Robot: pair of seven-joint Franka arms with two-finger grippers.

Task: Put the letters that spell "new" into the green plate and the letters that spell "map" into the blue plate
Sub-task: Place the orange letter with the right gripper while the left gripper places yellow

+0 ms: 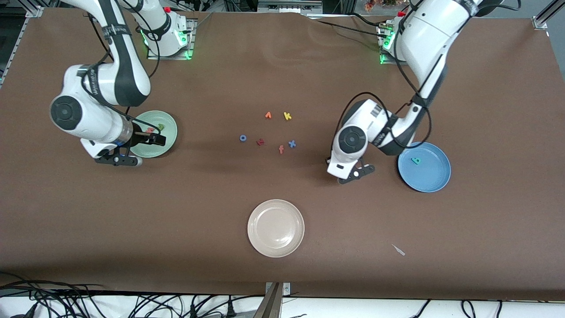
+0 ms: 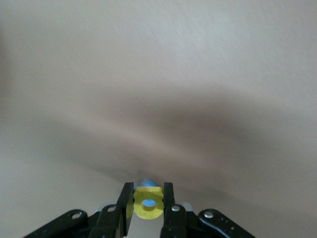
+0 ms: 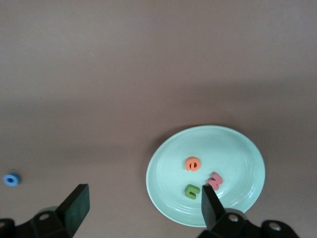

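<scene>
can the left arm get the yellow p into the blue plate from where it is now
Probably yes. The left claw is shut on the yellow p just beside the blue plate, which holds only the teal a. Nothing stands between them.

text: foam letters read "k" (image 1: 287, 116), "x" (image 1: 291, 143), "f" (image 1: 281, 149) on surface | arm lettering: unreadable

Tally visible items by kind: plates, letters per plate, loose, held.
Plates: 3 (green plate, blue plate, cream plate)
Letters in green plate: 3 (e, n, w)
Letters in blue plate: 1 (teal a)
Loose letters: 7
Held in left gripper jaws: 1 (yellow p)
Total: 15
</scene>
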